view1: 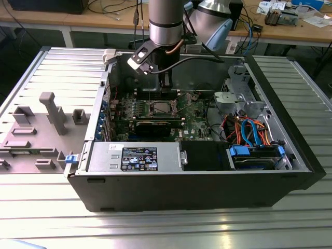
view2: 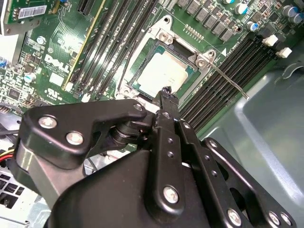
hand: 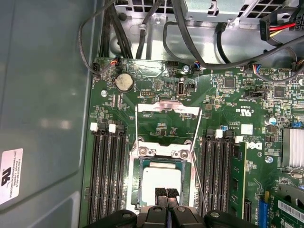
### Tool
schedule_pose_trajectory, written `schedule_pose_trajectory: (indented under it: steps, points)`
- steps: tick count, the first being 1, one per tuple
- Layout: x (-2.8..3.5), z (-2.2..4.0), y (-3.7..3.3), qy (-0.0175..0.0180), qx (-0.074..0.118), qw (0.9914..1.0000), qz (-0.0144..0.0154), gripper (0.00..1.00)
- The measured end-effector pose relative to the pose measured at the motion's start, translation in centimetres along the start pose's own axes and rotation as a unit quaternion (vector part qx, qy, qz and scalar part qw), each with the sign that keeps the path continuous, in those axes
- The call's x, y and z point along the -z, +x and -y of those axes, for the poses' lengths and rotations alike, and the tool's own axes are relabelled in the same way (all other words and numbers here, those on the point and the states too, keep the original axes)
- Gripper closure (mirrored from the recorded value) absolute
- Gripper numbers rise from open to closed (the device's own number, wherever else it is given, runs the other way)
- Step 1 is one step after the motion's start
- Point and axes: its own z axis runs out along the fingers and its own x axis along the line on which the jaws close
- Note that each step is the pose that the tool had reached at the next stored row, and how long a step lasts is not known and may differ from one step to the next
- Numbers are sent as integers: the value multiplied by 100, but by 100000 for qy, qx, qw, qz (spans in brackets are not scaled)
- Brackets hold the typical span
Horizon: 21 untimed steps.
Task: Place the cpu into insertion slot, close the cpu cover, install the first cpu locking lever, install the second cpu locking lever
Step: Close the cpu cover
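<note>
The cpu (hand: 161, 178) (view2: 161, 73), a silvery-grey square, lies flat in the insertion slot (hand: 137, 183) (view2: 142, 52) on the green board. The cpu cover (hand: 167, 110) stands swung open past the hinge edge of the slot. Thin wire locking levers (hand: 137, 128) (view2: 229, 81) are raised free on both sides of the slot. My gripper (hand: 166, 194) (view2: 166, 92) (view1: 165, 85) hangs just above the cpu's near edge. Its black fingers (hand: 160, 194) are pressed together, shut on nothing.
The board sits deep in an open computer case (view1: 290, 150) lying on a ribbed metal table. Long black memory slots (hand: 107, 175) flank the socket. A power supply (view1: 137, 155), a drive bay with coloured cables (view1: 249, 132) and case walls surround the working space.
</note>
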Motion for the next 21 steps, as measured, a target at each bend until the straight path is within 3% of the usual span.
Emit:
schedule_pose_trajectory:
  steps: [11, 16, 21]
  points:
    - [8, 1, 0, 9, -2, 100000, 8, 89]
    - [54, -1, 1, 6, -1, 100000, 5, 89]
    - [144, -5, 1, 7, 1, 100000, 1, 89]
